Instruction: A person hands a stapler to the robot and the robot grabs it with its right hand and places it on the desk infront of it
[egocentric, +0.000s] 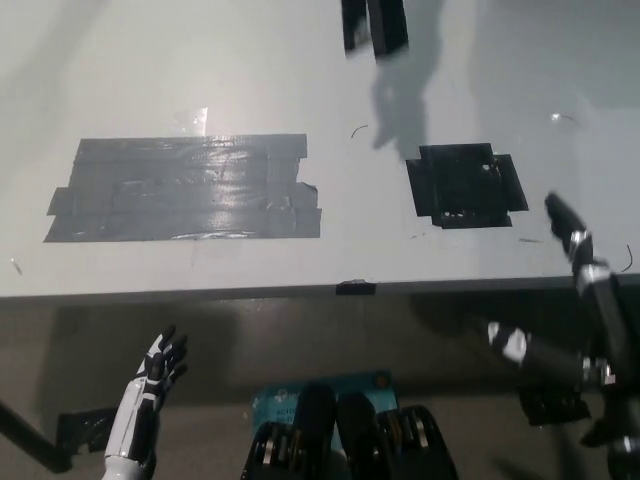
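Head view: the white left robot hand (160, 368) rests low at lower left, fingers apart, holding nothing. The black right robot hand (578, 300) reaches over the counter (330, 90) edge, apparently empty; its opening cannot be determined. A black stapler is partly visible at the top edge, held above the desk.

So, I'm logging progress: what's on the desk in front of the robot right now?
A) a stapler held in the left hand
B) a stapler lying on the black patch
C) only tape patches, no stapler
C: the desk bears only the large grey tape patch and the small black tape patch; no stapler lies on it.
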